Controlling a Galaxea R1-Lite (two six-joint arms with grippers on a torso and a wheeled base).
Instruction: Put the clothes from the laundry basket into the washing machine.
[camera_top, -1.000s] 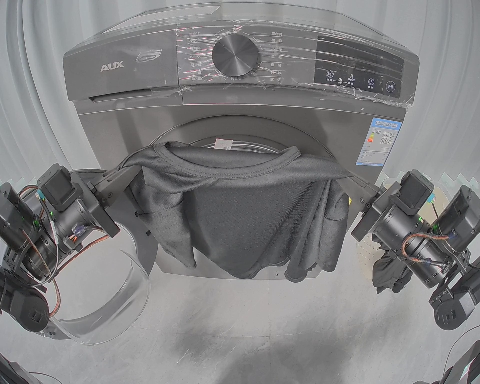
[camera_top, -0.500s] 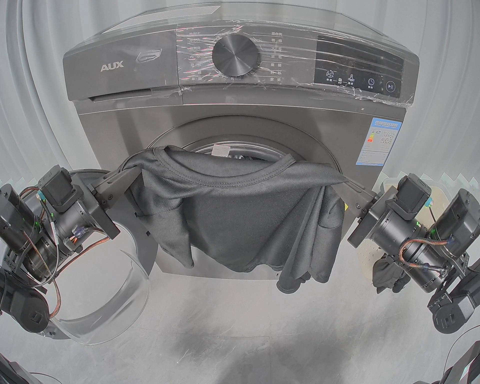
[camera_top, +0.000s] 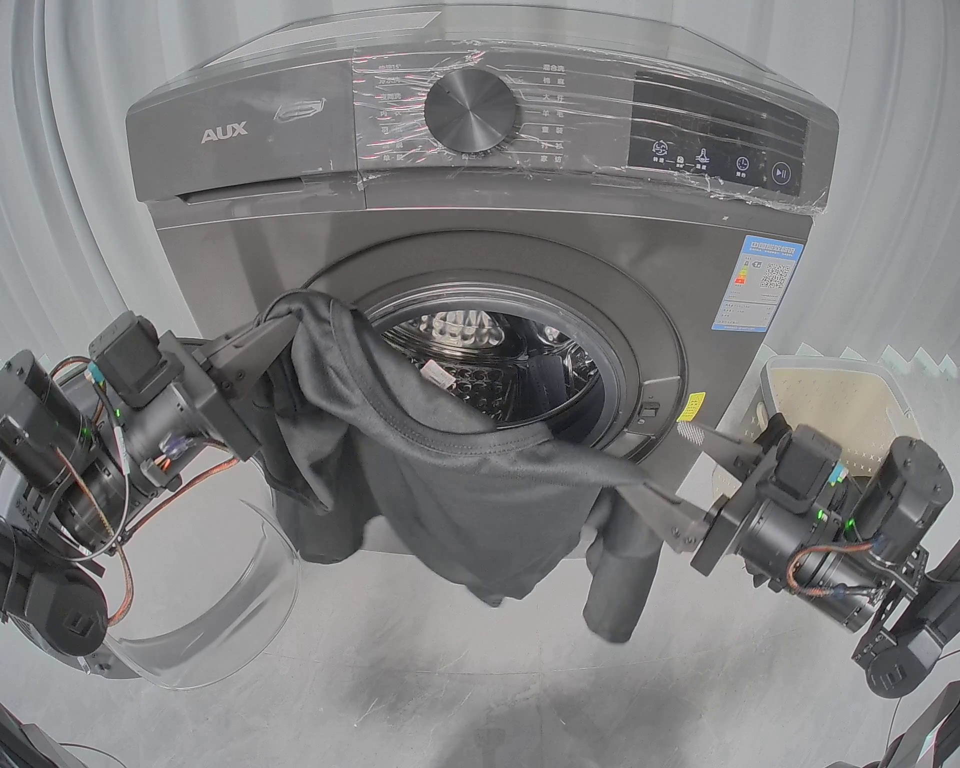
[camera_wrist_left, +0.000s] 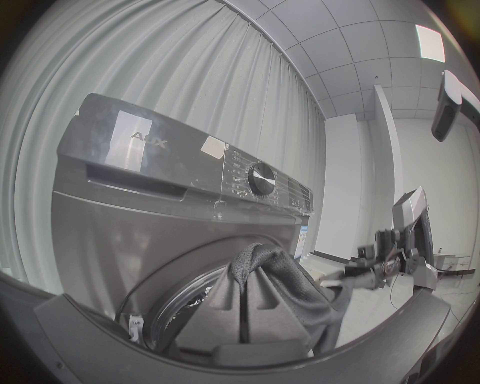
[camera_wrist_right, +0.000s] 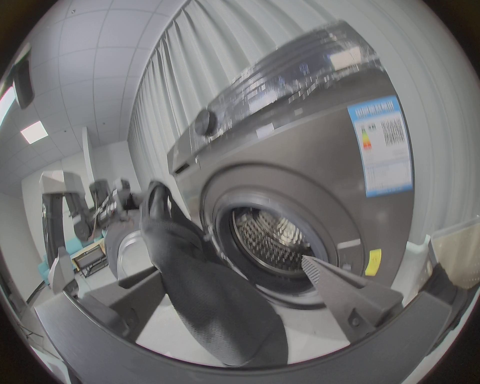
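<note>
The dark grey T-shirt (camera_top: 450, 480) is hanging in front of the washing machine (camera_top: 480, 230), strung between the two claws. Its long axis is slanting across the drum mouth (camera_top: 490, 370), high on the robot's left and low on its right. The left claw (camera_top: 265, 342) is clamping one shoulder of the shirt with its fingers pressed together on the fabric. It is sitting just beside the left rim of the drum mouth, so it is looking like the nearer arm for feeding cloth inward. The right claw (camera_top: 660, 462) is sitting below and to the right of the opening with its fingers spread wide. It is pinching nothing: the shirt's other end is merely draping over one finger while the other is standing bare. The body and a sleeve are dangling below the opening, outside the drum. The drum is lying behind and above most of the cloth, so the coming move is probably calling for a lift and a push forward. The laundry basket (camera_top: 850, 400) is standing beside the machine, behind the right arm.
</note>
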